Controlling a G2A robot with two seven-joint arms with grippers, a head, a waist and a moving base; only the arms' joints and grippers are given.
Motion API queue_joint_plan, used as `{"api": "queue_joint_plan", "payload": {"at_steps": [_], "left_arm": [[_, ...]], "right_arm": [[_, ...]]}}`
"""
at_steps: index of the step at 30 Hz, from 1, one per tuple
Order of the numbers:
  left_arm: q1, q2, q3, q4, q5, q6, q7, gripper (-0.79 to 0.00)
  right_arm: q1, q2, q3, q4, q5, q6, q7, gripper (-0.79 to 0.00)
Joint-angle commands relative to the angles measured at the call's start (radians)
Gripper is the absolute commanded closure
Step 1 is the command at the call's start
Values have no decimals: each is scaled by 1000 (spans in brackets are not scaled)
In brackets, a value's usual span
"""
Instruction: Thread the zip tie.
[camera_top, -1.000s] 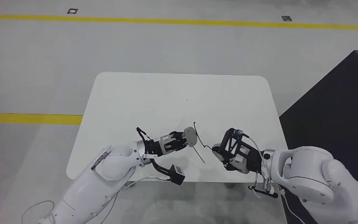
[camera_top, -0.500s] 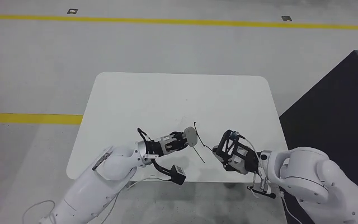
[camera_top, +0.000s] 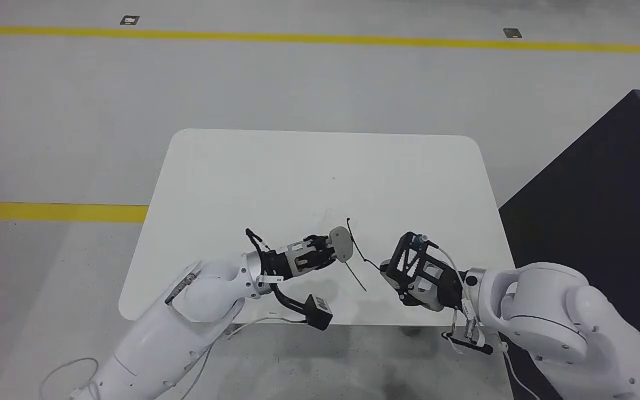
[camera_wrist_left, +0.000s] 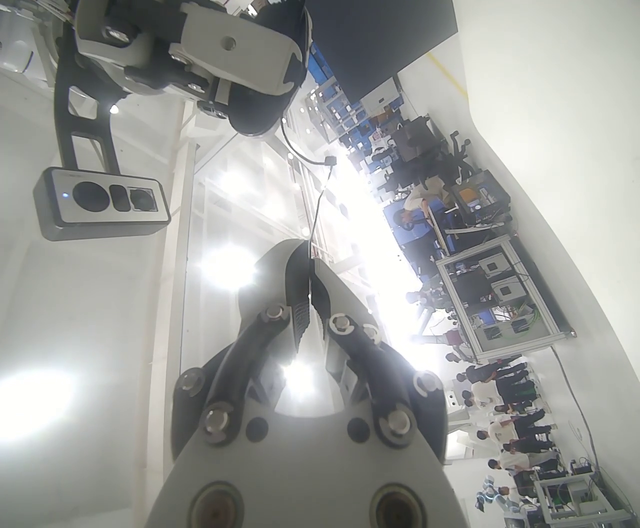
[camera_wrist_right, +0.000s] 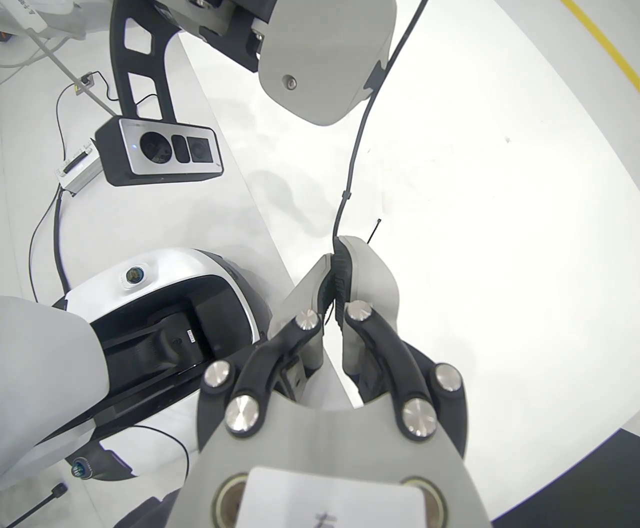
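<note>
Both grippers hang over the tabletop (camera_top: 300, 170) near its front edge, close together but not touching.

Left gripper (camera_wrist_left: 310, 262): fingers pressed together, pinching the zip tie (camera_wrist_right: 356, 145) partway along.

Right gripper (camera_wrist_right: 336, 250): fingers also closed on the same strand, lower down.

The tie runs as 1 thin black line between the 2 grips (its small head sits just past the right fingertips).

Most of the tabletop lies beyond them, toward the far edge. A dark panel (camera_top: 590, 180) stands off its right side.
</note>
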Motion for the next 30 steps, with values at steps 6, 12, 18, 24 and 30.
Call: {"api": "queue_joint_plan", "payload": {"at_steps": [6, 12, 18, 24, 30], "left_arm": [[0, 0, 0, 0, 0, 0, 0, 0], [0, 0, 0, 0, 0, 0, 0, 0], [0, 0, 0, 0, 0, 0, 0, 0], [0, 0, 0, 0, 0, 0, 0, 0], [0, 0, 0, 0, 0, 0, 0, 0]], "right_arm": [[0, 0, 0, 0, 0, 0, 0, 0], [0, 0, 0, 0, 0, 0, 0, 0], [0, 0, 0, 0, 0, 0, 0, 0], [-7, -2, -7, 7, -28, 2, -29, 0], [5, -6, -29, 14, -61, 6, -33, 0]]}}
